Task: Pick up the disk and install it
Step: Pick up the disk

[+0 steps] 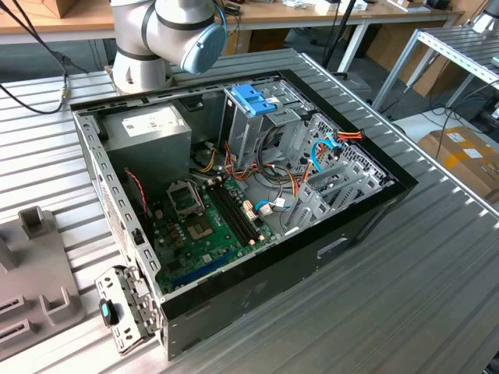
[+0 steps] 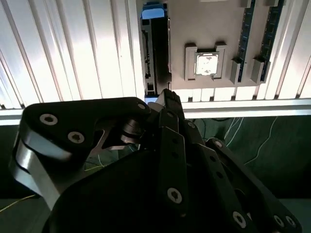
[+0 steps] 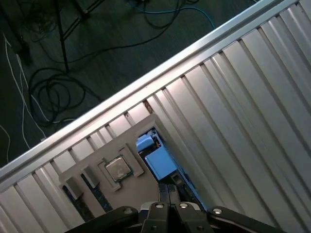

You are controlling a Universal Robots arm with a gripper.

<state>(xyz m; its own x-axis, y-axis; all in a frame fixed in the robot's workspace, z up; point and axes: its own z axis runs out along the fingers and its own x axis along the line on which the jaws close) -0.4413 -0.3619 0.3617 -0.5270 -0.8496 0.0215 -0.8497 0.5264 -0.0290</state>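
You've got the open computer case (image 1: 312, 261) on the ribbed table (image 1: 437, 304), with the power supply (image 1: 148, 128), motherboard (image 1: 204, 227) and drive cage (image 1: 257, 125) inside. In the second wrist view, the grey tray (image 2: 209, 24) by the table's edge holds the disk (image 2: 155, 48) standing on edge in a slot, with a processor chip (image 2: 206, 64) in the recess beside it. The arm (image 1: 168, 31) is cut off by the exterior view's frame. Your gripper (image 2: 165, 97) hangs well above one end of the disk. The jaws are together, with nothing between them.

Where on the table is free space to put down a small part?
The ribbed table is bare at the exterior view's right of the case. Between case and grey fixture the strip is narrow. Inside the case, cables crowd it.
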